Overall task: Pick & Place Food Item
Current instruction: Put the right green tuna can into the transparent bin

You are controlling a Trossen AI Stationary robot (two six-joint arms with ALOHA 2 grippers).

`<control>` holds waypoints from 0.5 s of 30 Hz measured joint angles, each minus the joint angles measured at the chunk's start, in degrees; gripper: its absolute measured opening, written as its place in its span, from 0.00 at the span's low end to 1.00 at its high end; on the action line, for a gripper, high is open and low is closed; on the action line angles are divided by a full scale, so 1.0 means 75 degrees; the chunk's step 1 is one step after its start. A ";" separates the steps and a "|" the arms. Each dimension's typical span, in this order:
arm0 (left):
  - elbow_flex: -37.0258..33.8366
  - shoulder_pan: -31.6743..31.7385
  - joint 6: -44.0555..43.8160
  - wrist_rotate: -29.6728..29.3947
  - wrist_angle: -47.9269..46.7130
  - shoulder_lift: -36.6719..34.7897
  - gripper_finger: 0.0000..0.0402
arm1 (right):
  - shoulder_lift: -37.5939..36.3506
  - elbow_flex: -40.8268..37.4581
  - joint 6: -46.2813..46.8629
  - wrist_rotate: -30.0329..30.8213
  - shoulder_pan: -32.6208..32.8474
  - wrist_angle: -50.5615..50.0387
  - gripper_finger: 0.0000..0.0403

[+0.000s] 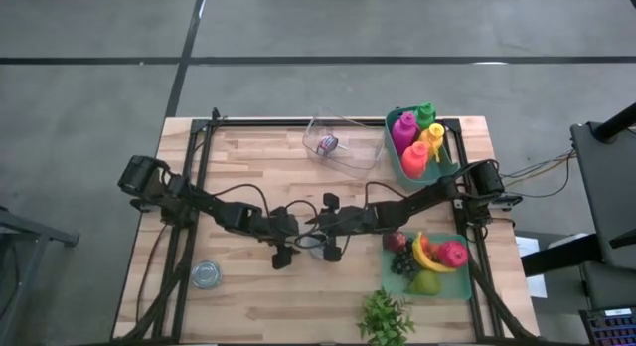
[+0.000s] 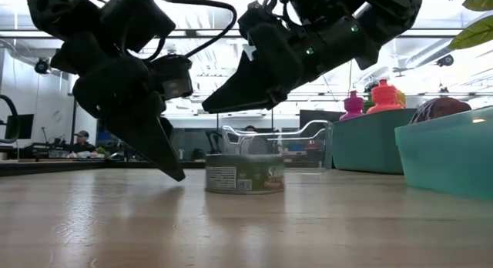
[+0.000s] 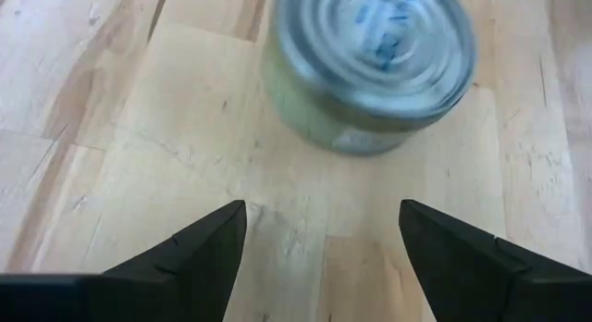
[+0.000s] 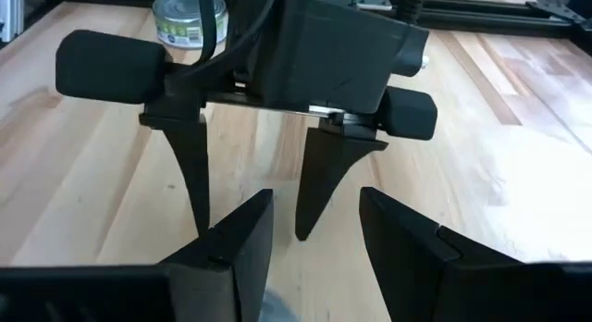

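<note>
A short tin can with a green label stands upright on the wooden table near its middle; it also shows in the left wrist view. My left gripper is open just to the can's left, its fingers slanting down close to the tabletop with nothing between them. My right gripper is open and hangs above the can, pointing toward the left gripper. Neither touches the can. A second can stands near the table's left front.
A clear plastic container sits at the far middle, with a teal bin of coloured bottles to its right. A teal tray of fruit and a green plant lie at the near right. People sit in the room behind.
</note>
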 joint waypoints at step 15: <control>0.0402 0.0007 0.1197 -0.0005 -0.0152 -0.0175 0.72 | -0.0096 0.0064 0.0531 0.0032 0.0193 -0.2272 0.39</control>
